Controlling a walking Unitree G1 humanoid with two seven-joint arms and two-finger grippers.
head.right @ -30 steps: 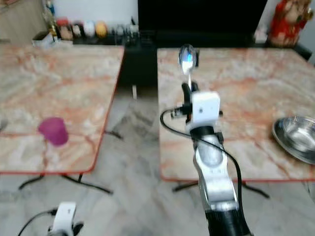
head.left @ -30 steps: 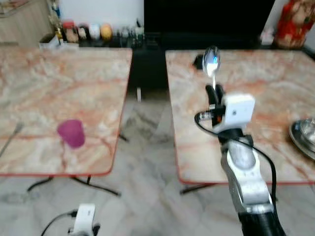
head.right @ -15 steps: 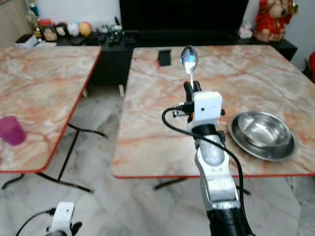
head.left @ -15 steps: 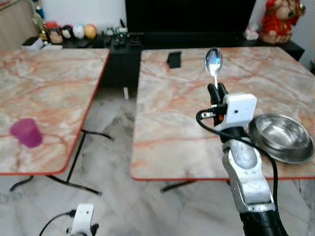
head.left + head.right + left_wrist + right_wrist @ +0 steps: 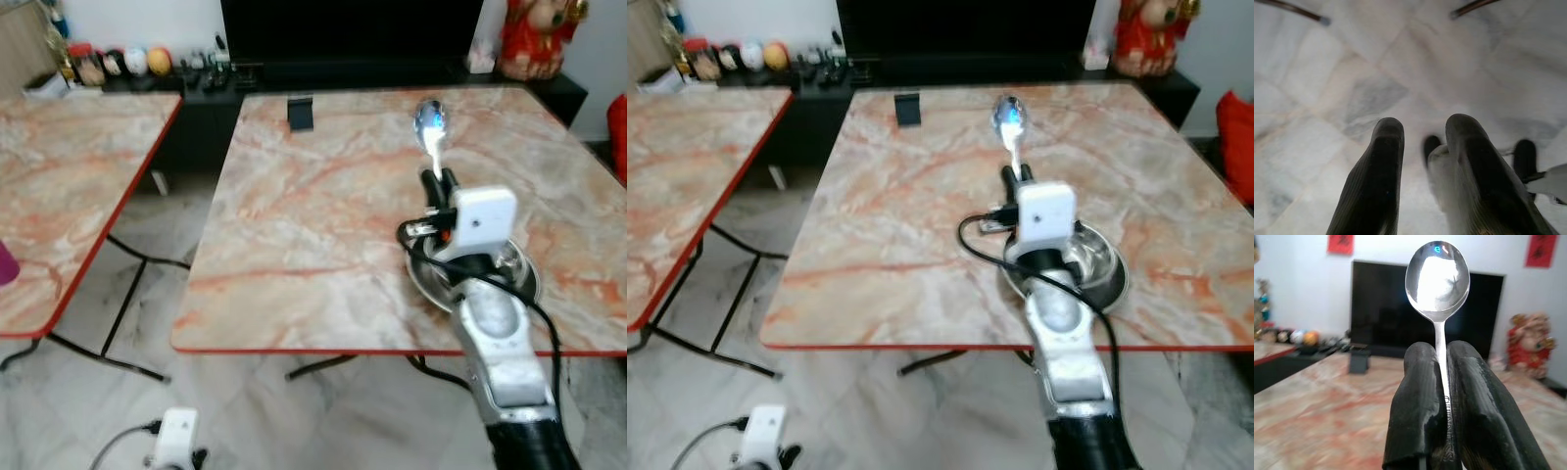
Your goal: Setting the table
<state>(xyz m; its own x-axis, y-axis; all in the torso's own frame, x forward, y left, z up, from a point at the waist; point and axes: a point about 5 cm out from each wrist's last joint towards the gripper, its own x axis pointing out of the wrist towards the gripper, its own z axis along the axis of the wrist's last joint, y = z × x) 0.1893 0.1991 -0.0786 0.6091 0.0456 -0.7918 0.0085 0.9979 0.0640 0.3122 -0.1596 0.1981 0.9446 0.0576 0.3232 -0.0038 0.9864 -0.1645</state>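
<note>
My right gripper [image 5: 438, 180] is shut on the handle of a steel spoon [image 5: 430, 125], held upright over the right marble table [image 5: 313, 235]. The wrist view has the spoon's bowl [image 5: 1437, 274] standing above the two black fingers [image 5: 1420, 396]. A steel bowl [image 5: 1100, 266] sits on the table near its front edge, just behind my right forearm and partly hidden by it. My left gripper [image 5: 1422, 127] hangs low over the marble floor, fingers a little apart with nothing between them.
A second marble table [image 5: 69, 186] stands to the left across a gap of floor. A small black object [image 5: 301, 113] rests at the far side of the right table. A dark TV cabinet [image 5: 353, 69] with jars and a red figurine [image 5: 529, 34] lines the back wall.
The camera has swung right: the right table and steel bowl now sit in front of me and the purple cup has nearly left the picture. My right gripper still holds the spoon upright.
</note>
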